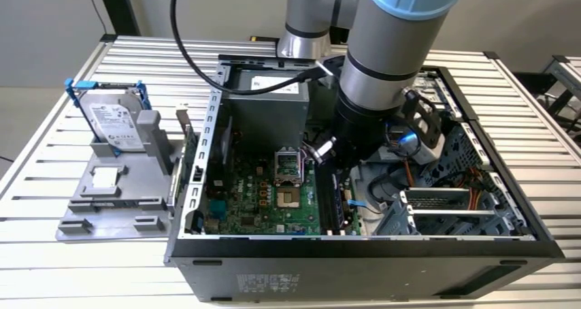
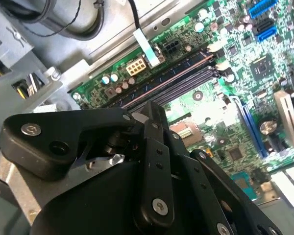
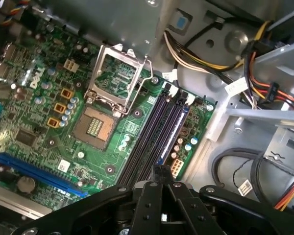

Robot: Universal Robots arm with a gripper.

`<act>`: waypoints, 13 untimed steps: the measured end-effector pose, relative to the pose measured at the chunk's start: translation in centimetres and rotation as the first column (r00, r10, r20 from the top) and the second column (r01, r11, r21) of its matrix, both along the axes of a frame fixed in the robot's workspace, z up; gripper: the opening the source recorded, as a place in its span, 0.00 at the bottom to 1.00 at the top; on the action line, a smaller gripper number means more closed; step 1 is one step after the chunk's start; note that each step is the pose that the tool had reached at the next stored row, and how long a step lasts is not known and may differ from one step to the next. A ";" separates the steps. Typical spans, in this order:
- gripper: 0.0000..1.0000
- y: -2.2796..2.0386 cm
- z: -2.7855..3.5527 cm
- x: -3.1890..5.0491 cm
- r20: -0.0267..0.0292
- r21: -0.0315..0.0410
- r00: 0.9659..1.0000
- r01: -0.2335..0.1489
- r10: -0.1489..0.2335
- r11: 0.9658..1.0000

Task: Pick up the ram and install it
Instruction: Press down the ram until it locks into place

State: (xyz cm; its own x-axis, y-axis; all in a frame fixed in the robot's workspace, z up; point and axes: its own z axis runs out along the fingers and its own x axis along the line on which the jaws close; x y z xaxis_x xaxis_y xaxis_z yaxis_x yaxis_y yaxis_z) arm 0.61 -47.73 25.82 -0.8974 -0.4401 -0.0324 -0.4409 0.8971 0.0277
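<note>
My gripper point(image 1: 338, 165) reaches down into the open computer case point(image 1: 508, 207), over the motherboard's point(image 1: 263, 200) black memory slots point(image 3: 152, 132). In the first wrist view its fingertips point(image 3: 159, 169) meet in a narrow point right above those slots. The ram point(image 1: 344, 199) shows as a thin dark strip standing on edge below the gripper, in line with the slots. The gripper looks shut on its upper edge. In the second wrist view the gripper's black body point(image 2: 153, 106) covers the grip itself, with the slots point(image 2: 176, 73) just beyond.
The open processor socket point(image 3: 95, 125) with its raised metal frame lies beside the slots. Cable bundles point(image 3: 206, 54) and a drive cage point(image 1: 450, 210) crowd the slots' other side. A grey fixture point(image 1: 113, 207) at the exterior view's left holds a blue-framed hard drive point(image 1: 113, 122).
</note>
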 end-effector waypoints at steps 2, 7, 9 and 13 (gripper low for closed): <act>0.00 0.00 0.00 0.01 0.000 0.000 1.000 -0.027 0.027 1.000; 0.00 0.00 0.00 0.03 -0.002 0.000 0.996 -0.088 0.088 0.996; 0.00 0.00 0.00 0.04 -0.004 0.000 0.994 -0.108 0.108 0.994; 0.00 0.00 0.00 0.21 -0.004 0.000 0.989 -0.147 0.147 0.989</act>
